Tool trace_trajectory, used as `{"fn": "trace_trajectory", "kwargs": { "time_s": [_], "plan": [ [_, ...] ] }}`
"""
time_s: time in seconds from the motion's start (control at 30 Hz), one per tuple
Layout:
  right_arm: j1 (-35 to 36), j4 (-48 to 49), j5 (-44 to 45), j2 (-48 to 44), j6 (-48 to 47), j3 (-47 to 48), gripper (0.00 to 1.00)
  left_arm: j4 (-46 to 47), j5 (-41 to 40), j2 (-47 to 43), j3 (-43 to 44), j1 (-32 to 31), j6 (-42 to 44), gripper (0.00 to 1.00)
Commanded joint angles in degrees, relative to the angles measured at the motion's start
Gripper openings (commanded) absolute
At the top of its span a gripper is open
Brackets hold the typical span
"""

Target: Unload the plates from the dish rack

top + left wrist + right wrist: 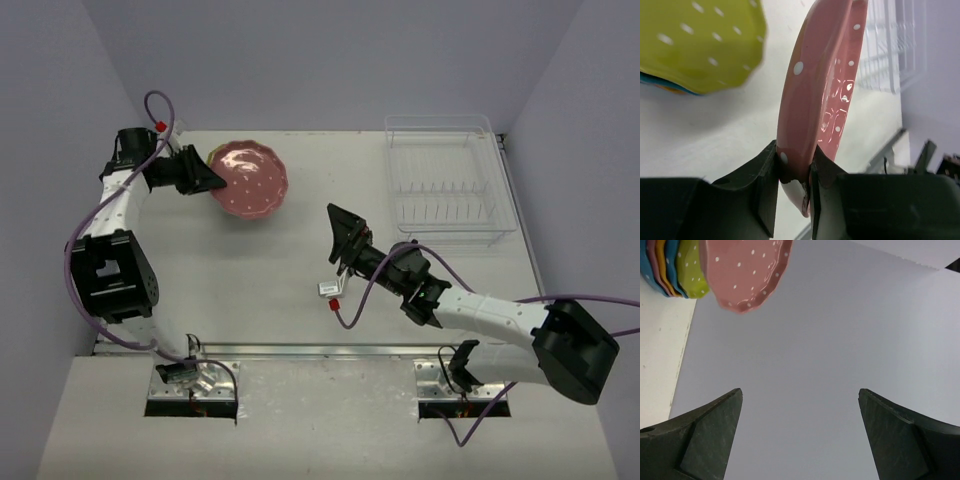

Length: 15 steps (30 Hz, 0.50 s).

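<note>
My left gripper is shut on the rim of a pink plate with white dots and holds it at the far left of the table. In the left wrist view the pink plate stands on edge between my fingers, above and beside a yellow-green plate that tops a stack. The right wrist view shows the pink plate over that stack of blue, orange and green plates. The clear dish rack at the far right holds no plates. My right gripper is open and empty mid-table.
A small white tag with a red end hangs from the right arm's purple cable near the table's middle. The rack also shows in the left wrist view. Grey walls close in the table on the left, far and right sides.
</note>
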Motion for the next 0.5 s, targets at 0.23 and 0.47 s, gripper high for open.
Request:
{"fn": "trace_trajectory", "kwargs": {
  "time_s": [0.23,0.47],
  "plan": [
    [0.0,-14.9,13.4,-5.5,17.3,7.3,0.99,13.3,-12.5,12.1,17.7,2.5,-11.8,0.0],
    [-1.3,-20.8,14.7,-6.8,22.4,8.9,0.99,14.4,-13.3,16.9,19.7,2.4,-13.4,0.0]
  ]
}}
